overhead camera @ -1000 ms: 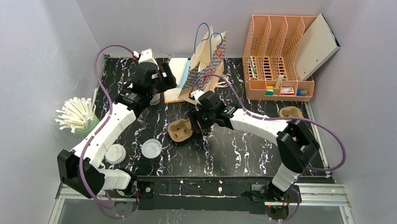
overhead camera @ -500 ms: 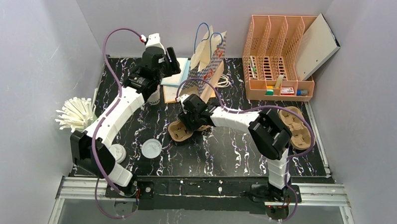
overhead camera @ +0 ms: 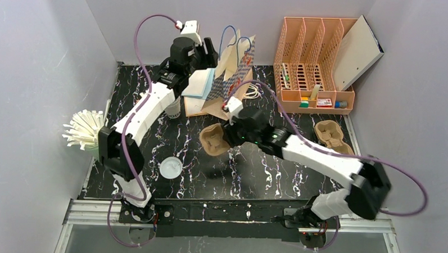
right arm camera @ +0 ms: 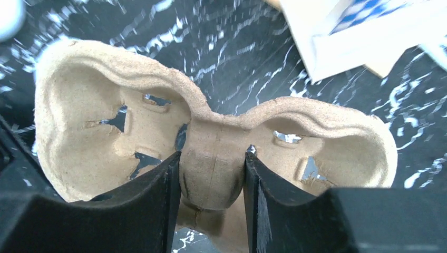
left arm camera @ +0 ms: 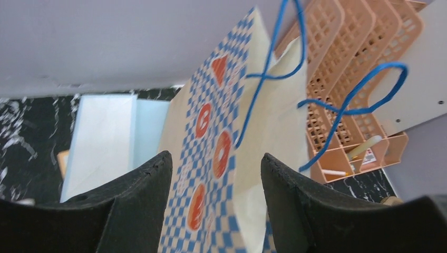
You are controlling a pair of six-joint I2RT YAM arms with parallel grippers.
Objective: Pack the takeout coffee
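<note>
From above, the left arm (overhead camera: 149, 104) reaches to the back of the worktop (overhead camera: 276, 173). The left jaws sit high beside the mouth of the checked paper bag (overhead camera: 235, 70), probably to steady or spread it for loading. The right arm (overhead camera: 316, 158) reaches to the middle, where the right jaws hold a pulp cup carrier (overhead camera: 214, 139) that looks lifted and tilted. I judge the carrier is meant for the bag. The takeout coffee (overhead camera: 174, 107) is, as far as I can tell, the white cup with dark printing. It stands just beside the left forearm, left of the bag's foot, and is half hidden. It is in neither the carrier nor the bag. A white lid (overhead camera: 171, 167) lies alone near the front, and a second carrier (overhead camera: 331, 136) sits at the right edge.

In the left wrist view, the two black fingers (left arm camera: 139, 205) stand well apart with nothing between them. The bag's checked side and its blue cord handles (left arm camera: 337, 100) fill the view beyond the gap. The jaws look lined up on the bag, but I cannot tell whether they touch it.

In the right wrist view, the fingers (right arm camera: 158, 205) pinch the raised ridge between the carrier's two wells and are closed down to its width. Gripping at the centre should keep the carrier balanced. Both wells are empty, so a cup could still be seated in either.
</note>
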